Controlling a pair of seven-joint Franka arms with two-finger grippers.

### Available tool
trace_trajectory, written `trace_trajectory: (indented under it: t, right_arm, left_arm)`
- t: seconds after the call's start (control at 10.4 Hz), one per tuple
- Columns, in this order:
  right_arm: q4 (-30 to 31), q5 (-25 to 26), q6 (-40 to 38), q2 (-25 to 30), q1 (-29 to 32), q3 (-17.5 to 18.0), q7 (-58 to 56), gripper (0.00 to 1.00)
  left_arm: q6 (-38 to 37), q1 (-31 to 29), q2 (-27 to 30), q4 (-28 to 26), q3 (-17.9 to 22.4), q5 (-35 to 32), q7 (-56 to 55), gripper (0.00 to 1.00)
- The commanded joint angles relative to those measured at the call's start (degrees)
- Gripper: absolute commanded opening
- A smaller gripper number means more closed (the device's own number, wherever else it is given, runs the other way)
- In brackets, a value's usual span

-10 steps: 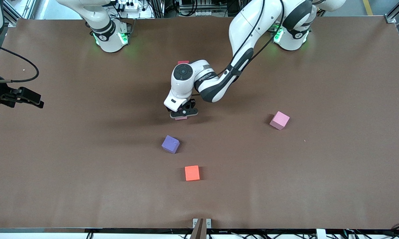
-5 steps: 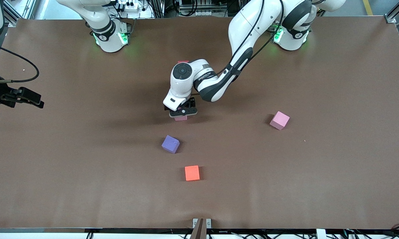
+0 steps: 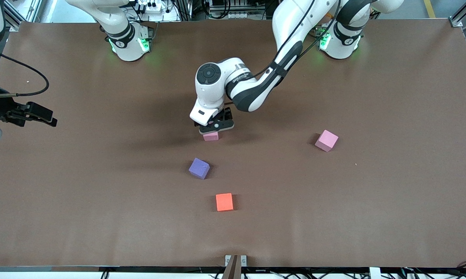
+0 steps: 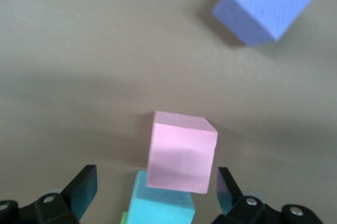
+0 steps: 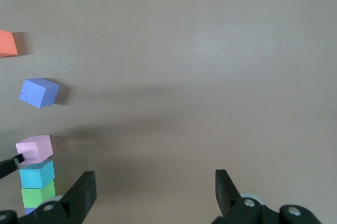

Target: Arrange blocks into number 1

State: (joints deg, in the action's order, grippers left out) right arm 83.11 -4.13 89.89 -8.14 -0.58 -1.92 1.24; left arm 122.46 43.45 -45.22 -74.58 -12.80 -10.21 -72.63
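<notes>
Left end effector (image 3: 213,126) hangs just above the pink block (image 3: 210,136), fingers spread apart, nothing held. That block sits on the table (image 3: 391,201) at the near end of a line (light blue (image 4: 163,206) and green (image 5: 38,194) touch in file after it).

Next candidates: purple block (image 3: 199,168), then orange block (image 3: 224,202), both nearer the front camera, along the line's axis. The left arm is closer.

Right end effector (image 3: 37,114) waits, fingers apart, toward its own end of the table.

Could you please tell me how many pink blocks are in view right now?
2: one pink block under the open left gripper, another pink block toward the left arm's end. The arm may hide others.
</notes>
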Motion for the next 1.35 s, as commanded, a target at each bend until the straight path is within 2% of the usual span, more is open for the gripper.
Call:
trace_trajectory:
  t: [0.0,0.19,0.39,0.68,0.87,1.26]
  right_arm:
    - [-0.93,-0.97,-0.07,-0.39,-0.21,0.51,2.09,1.00]
    - [-1.02,-1.06,-0.07,-0.48,0.05,0.60,2.10,1.00]
    - [-1.02,-0.97,-0.07,-0.48,-0.12,0.51,2.10,1.00]
    - [-1.11,-0.97,-0.15,-0.39,-0.30,0.51,2.18,1.00]
    - [-1.02,-0.88,-0.16,-0.21,-0.74,0.42,2.10,1.00]
    - [-1.02,-0.53,-0.59,0.58,-1.35,0.42,3.59,1.00]
  left_arm:
    - [-6.33,-6.76,7.32,-1.35,0.05,-0.16,-0.41,1.00]
    - [-11.16,-14.32,11.36,-1.44,0.14,-0.33,0.12,1.00]
    - [-13.82,-22.49,13.84,-1.44,0.05,-3.48,3.96,1.00]
    - [-14.09,-29.01,16.64,-2.75,-0.04,-4.02,6.62,1.00]
    - [-17.32,-34.46,19.98,-4.42,-0.82,-2.98,8.28,1.00]
    - [-17.87,-36.94,32.26,-21.09,-1.09,1.75,12.76,1.00]
